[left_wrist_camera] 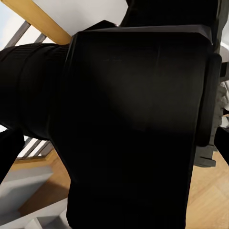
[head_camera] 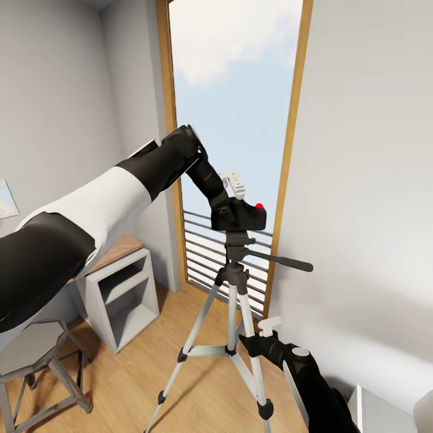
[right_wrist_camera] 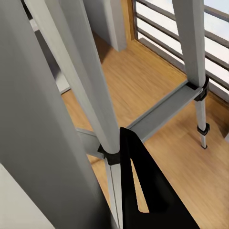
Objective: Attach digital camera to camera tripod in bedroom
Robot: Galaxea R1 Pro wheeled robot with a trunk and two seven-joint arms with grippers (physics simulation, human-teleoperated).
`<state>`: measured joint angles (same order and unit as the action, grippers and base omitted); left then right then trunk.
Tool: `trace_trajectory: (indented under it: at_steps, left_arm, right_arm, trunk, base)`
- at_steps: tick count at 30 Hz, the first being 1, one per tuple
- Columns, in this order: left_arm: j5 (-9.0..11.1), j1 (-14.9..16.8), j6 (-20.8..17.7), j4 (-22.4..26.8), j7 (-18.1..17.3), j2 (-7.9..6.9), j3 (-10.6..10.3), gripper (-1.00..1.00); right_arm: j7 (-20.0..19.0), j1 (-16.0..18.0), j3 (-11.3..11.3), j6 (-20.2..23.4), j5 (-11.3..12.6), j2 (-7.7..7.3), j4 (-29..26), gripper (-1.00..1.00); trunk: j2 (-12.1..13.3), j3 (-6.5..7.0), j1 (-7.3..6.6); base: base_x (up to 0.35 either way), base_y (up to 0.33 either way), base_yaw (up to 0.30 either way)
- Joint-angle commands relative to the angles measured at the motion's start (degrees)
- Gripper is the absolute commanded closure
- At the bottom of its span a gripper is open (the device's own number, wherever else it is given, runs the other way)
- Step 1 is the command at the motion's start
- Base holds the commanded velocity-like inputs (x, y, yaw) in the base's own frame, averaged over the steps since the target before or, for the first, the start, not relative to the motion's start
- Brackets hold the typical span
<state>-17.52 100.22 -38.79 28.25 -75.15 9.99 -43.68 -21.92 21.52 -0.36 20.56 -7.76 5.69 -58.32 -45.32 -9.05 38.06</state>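
Left arm reaches up and forward, its hand wide open; right hand sits low.

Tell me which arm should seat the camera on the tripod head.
Left. Its gripper is open around the digital camera on the camera tripod head. The right gripper sits low beside a tripod leg, likely steadying it.

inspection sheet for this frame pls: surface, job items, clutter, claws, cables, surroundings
Surface: light wood plank floor.
Job's things: digital camera sits at the head of the camera tripod; whether it is locked on, cannot tell.
Clutter: grey stool, white open cabinet.
Claws: left claw at the camera, open around it; right claw beside a tripod leg, state unclear.
Cables: nothing seen.
Surroundings: tall wood-framed window with railing, grey walls.
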Motion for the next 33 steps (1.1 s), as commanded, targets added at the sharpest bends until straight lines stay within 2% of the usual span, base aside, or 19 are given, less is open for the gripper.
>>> trace_trajectory:
  at_steps: [1,8,11,13,16,17,18,20,21,22,23,24,26,27,28,29,30,31,33]
  left_arm:
    - [-0.3,0.1,-0.6,0.1,-0.3,0.01,0.0,-1.0]
    - [-0.2,0.1,-0.6,0.4,-0.3,0.01,0.1,-1.0]
    - [-0.1,0.1,-0.6,2.0,0.1,0.01,0.7,-1.0]
    - [-0.1,0.1,-0.6,3.3,0.6,0.01,1.5,-1.0]
    - [-0.1,0.1,-0.6,4.7,1.7,0.01,4.6,-1.0]
    - [-0.1,0.1,-0.5,5.6,2.3,0.01,7.3,-1.0]
    - [-0.1,0.1,-0.5,6.1,2.6,0.01,8.9,-1.0]
    - [-0.2,0.1,-0.5,8.5,3.4,0.01,16.2,-1.0]
    - [-0.3,0.1,-0.5,9.1,3.6,0.01,18.0,-1.0]
    - [-0.5,0.1,-0.5,10.1,3.9,-0.29,21.6,-1.0]
    - [-0.5,0.1,-0.5,10.6,4.1,-0.61,23.3,-1.0]
    - [-0.6,0.1,-0.5,11.2,4.8,-1.45,26.5,-1.0]
    - [-0.7,0.1,-0.5,11.6,5.9,-2.41,29.2,-1.0]
    - [-0.8,0.1,-0.6,11.8,7.1,-3.59,31.3,-1.0]
    - [-0.8,0.1,-0.6,11.8,7.7,-4.25,32.1,-1.0]
    - [-0.9,0.1,-0.6,11.4,9.2,-5.74,33.2,-1.0]
    - [-0.9,0.1,-0.6,11.1,10.0,-6.61,33.6,-1.0]
    - [-1.1,0.1,-0.6,10.0,11.8,-8.46,34.2,-1.0]
    - [-1.3,0.0,-0.7,8.1,14.0,-10.28,34.5,-1.0]
  right_arm:
    - [-0.3,0.0,-0.1,0.0,-2.1,0.04,0.5,1.0]
    - [-0.3,0.0,-0.1,0.0,-2.1,0.04,0.5,1.0]
    - [-0.3,0.0,-0.1,0.0,-2.1,0.03,0.6,1.0]
    - [-0.3,0.0,-0.1,0.0,-2.1,0.03,0.6,1.0]
    - [-0.3,0.0,-0.1,0.0,-2.1,0.03,0.6,1.0]
    - [-0.3,0.0,-0.1,0.0,-2.1,0.03,0.6,1.0]
    - [-0.3,0.0,-0.1,0.0,-2.1,0.03,0.6,1.0]
    - [-0.3,0.0,-0.1,0.0,-2.1,0.03,0.6,1.0]
    - [-0.3,0.0,-0.1,0.0,-2.1,0.03,0.6,1.0]
    - [-0.3,0.0,-0.1,0.0,-2.1,0.03,0.6,1.0]
    - [-0.3,0.0,-0.2,0.1,-2.1,0.03,0.6,1.0]
    - [-0.3,0.0,-0.2,0.1,-2.1,0.03,0.6,1.0]
    - [-0.3,0.0,-0.2,0.1,-2.1,0.03,0.5,1.0]
    - [-0.3,0.0,-0.1,0.1,-2.1,0.03,0.6,1.0]
    - [-0.3,0.0,-0.2,0.1,-2.1,0.03,0.5,1.0]
    - [-0.3,0.0,-0.2,0.1,-2.1,0.03,0.5,1.0]
    - [-0.3,0.0,-0.2,0.1,-2.1,0.03,0.6,1.0]
    - [-0.3,0.0,-0.2,0.1,-2.1,0.03,0.6,1.0]
    - [-0.3,0.0,-0.2,0.1,-2.1,0.03,0.6,1.0]
  trunk:
    - [-0.1,-0.11,0.02]
    - [-0.1,-0.11,0.02]
    - [-0.1,-0.11,0.02]
    - [-0.1,-0.11,0.02]
    - [-0.1,-0.11,0.02]
    - [-0.1,-0.11,0.02]
    - [-0.1,-0.11,0.02]
    - [-0.1,-0.11,0.02]
    - [-0.1,-0.11,0.02]
    - [-0.1,-0.11,0.02]
    - [-0.1,-0.11,0.02]
    - [-0.1,-0.11,0.02]
    - [-0.1,-0.11,0.02]
    - [-0.1,-0.11,0.02]
    - [-0.1,-0.11,0.02]
    - [-0.1,-0.11,0.02]
    - [-0.1,-0.11,0.02]
    - [-0.1,-0.11,0.02]
    - [-0.1,-0.11,0.02]
  base:
    - [0.0,0.0,0.0]
    - [0.0,0.0,0.0]
    - [0.0,0.0,0.0]
    - [0.0,0.0,0.0]
    - [0.0,0.0,0.0]
    - [0.0,0.0,0.0]
    - [0.0,0.0,0.0]
    - [0.0,0.0,0.0]
    - [0.0,0.0,0.0]
    - [0.0,0.0,0.0]
    - [0.0,0.0,0.0]
    - [0.0,0.0,0.0]
    - [0.0,0.0,0.0]
    - [0.0,0.0,0.0]
    - [0.0,0.0,0.0]
    - [0.0,0.0,0.0]
    - [0.0,0.0,0.0]
    - [0.0,0.0,0.0]
    - [0.0,0.0,0.0]
